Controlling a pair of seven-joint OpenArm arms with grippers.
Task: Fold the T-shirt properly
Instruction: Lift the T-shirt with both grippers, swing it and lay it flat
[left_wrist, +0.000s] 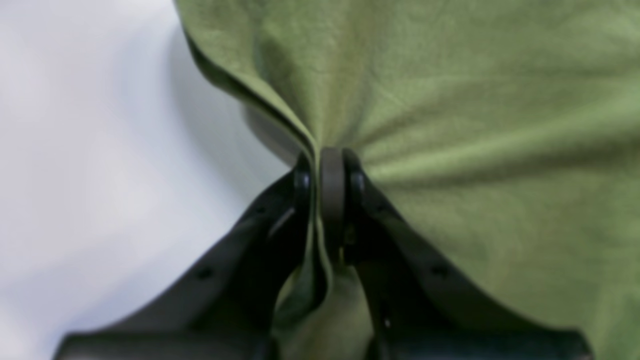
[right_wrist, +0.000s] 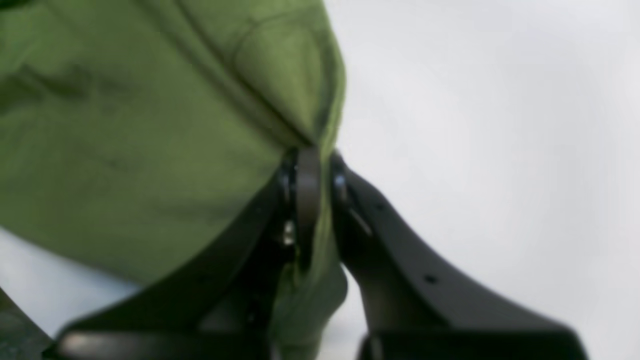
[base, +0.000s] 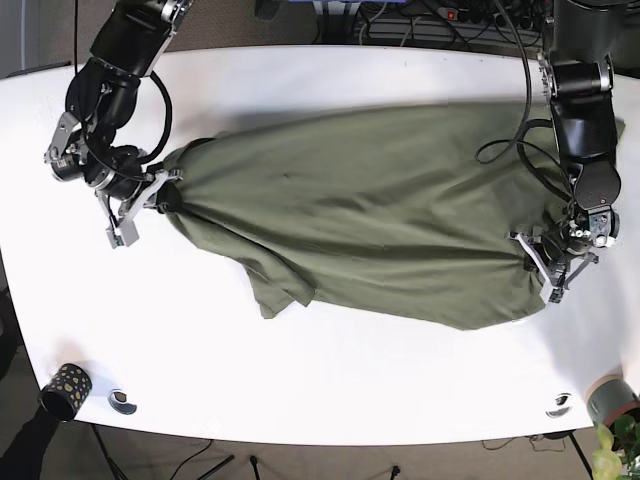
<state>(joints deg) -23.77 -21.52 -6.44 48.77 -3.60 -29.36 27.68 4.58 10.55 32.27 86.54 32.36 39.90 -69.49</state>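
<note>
Left wrist view: left gripper (left_wrist: 327, 165) has its fingers (left_wrist: 332, 190) clamped together on a pinch of the green T-shirt (left_wrist: 450, 125). Cloth fans out from the pinch in taut creases, with a folded edge running up and away from the fingers. White counter (left_wrist: 90, 150) shows bare beside the shirt. View is soft, so how deep the bite goes is unclear.

Right wrist view: right gripper (right_wrist: 312, 170) fingers (right_wrist: 306, 195) are closed on a bunched edge of the T-shirt (right_wrist: 150, 125), a tail of fabric hanging down between them. Counter (right_wrist: 475, 125) is bare on the far side of the shirt. Also blurred.

Base view: T-shirt (base: 380, 220) lies stretched across the middle of the counter (base: 320, 75), pulled between the right gripper (base: 160, 195) at one end and the left gripper (base: 548, 262) at the other. A loose flap sags off the shirt's near edge. A dark patterned cup (base: 66, 388) and a small ring-shaped item (base: 122, 401) sit well clear of the shirt, near the counter's front corner.

Risks, as judgement: both pinches look small, so extra tension may pull the cloth out of one set of fingers. The sagging flap could tuck under and leave a crooked, bunched fold. Uneven lift between arms would skew the shirt.
</note>
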